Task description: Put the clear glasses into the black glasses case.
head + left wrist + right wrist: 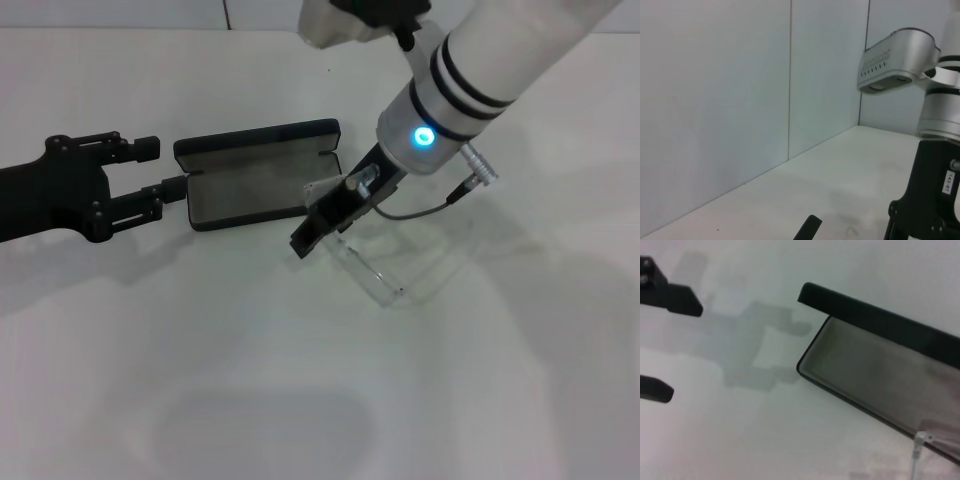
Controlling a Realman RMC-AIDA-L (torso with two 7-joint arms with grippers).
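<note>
our right pincer (318, 232) is open above the clear glasses (385, 272), low over the table (300, 380) beside the open black case (258, 175); still outside. left pincer (150, 175) gapes empty by it.

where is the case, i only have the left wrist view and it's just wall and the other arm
observer: the black glasses case lies open on the table, grey lining facing up, right in front of the left gripper.
operator: is the left gripper on it
observer: the left gripper is open at the case's left end, with one finger near the corner. i cannot tell whether it touches.
operator: glasses in yet
observer: no. the clear glasses are outside the case, beside its right end, just below the right gripper.
</note>
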